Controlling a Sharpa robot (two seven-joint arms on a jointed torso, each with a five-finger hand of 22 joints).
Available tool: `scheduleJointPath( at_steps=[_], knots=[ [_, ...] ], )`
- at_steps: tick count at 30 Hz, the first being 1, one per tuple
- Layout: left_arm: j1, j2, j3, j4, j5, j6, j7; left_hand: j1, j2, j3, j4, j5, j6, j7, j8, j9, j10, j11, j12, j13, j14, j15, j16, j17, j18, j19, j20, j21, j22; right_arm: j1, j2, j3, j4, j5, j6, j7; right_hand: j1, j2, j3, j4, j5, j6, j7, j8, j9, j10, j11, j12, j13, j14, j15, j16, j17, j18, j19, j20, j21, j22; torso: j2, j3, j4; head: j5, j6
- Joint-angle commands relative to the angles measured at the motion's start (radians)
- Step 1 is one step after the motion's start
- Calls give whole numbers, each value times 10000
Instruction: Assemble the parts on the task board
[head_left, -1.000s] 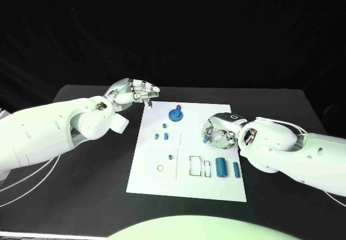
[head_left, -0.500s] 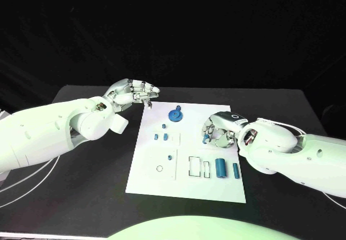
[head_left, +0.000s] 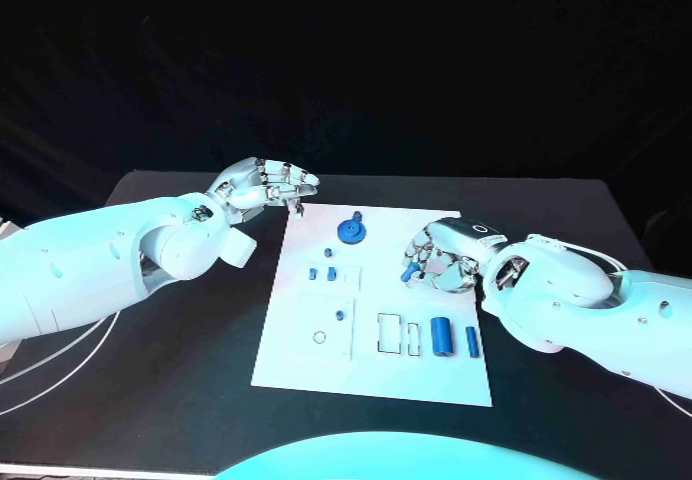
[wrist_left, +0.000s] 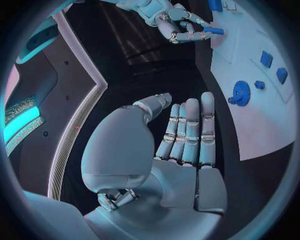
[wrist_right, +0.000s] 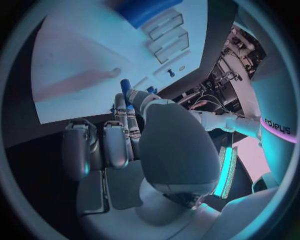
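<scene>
The white task board (head_left: 378, 365) lies in the middle of the black table. My right hand (head_left: 444, 256) hovers over the board's right side and pinches a small blue peg (head_left: 411, 272) between thumb and finger; the same peg (wrist_left: 213, 31) (wrist_right: 125, 84) sticks out of its fingertips in both wrist views. A blue gear (head_left: 352, 231) (wrist_left: 239, 93) stands near the board's far edge. Small blue pieces (head_left: 330, 271) sit left of centre. Two blue cylinders (head_left: 441, 336) lie near the right edge. My left hand (head_left: 268, 184) (wrist_left: 181, 150) floats off the board's far left corner and holds nothing.
Rectangular slots (head_left: 392, 332) are outlined beside the cylinders, and a thin black ring (head_left: 319, 337) lies on the board's left part. Bare black table (head_left: 188, 350) stretches left of the board. Thin cables (head_left: 43, 375) trail under my left arm.
My right hand has lifted and turned a little toward the far side with the peg still pinched. The left hand has stayed put.
</scene>
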Motion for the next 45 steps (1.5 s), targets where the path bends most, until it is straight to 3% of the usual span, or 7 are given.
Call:
scheduleJointPath(
  at_steps=[1, 8, 16, 31, 45],
  knots=[
    [5, 16, 8, 12, -7, 170, 52, 84, 51, -13, -30, 21, -77, -11, 66, 17, -50, -10, -32, -14, -81, 15, 62, -14, 133, -13, 35, -16, 15, 20, -45, 10, 319, 516, -94, 87, -89, 16, 60, -26, 34, 61, 31, 220, 379, 43, 2, -52, 12, 258, -39, 16, 2, -92, 470, -60, 28, 2151, 4, 7, -7, 31, -1],
    [3, 34, 7, 4, -7, 181, 51, 94, 54, -11, -38, 23, -79, -12, 70, 21, -54, -11, -30, -17, -85, 14, 64, -16, 134, -16, 35, -14, 18, 47, 138, 20, 801, 550, -113, 145, -110, 3, 63, -30, 33, 52, 30, 228, 395, 32, 5, -73, 11, 259, -36, 16, 4, -89, 466, -59, 14, 2148, -5, -1, -6, 58, -6],
    [1, 103, 7, -20, -7, 207, 56, 94, 54, -11, -38, 23, -79, -12, 70, 21, -54, -11, -30, -17, -85, 14, 64, -16, 134, -16, 35, -14, 18, 21, 1051, -13, 908, 278, -23, 297, -111, -6, 69, -44, 38, 45, 29, 234, 405, 26, 3, -86, 10, 264, -38, 28, 30, -88, 464, -57, 9, 2146, -8, -10, 4, 126, 9],
    [1, 171, 7, -17, -4, 222, 51, 94, 54, -11, -38, 23, -79, -12, 70, 21, -54, -11, -30, -17, -85, 14, 64, -16, 134, -16, 35, -14, 18, -567, 2516, -121, 357, -115, 110, 479, -115, -18, 93, -80, 71, 17, 41, 244, 432, 15, 8, -120, 11, 268, -36, 32, 39, -82, 453, -56, -28, 2137, 11, -20, 21, 349, -46],
    [3, 162, 7, 13, -2, 225, 33, 94, 54, -11, -38, 23, -79, -12, 70, 21, -54, -11, -30, -17, -85, 14, 64, -16, 134, -16, 35, -14, 18, -849, 2980, -252, -258, -488, 625, 335, -122, -24, 101, -94, 86, 4, 47, 247, 444, 11, 12, -133, 12, 274, -34, 46, 66, -77, 445, -55, -54, 2131, 18, 3, 14, 461, -174]
  ],
)
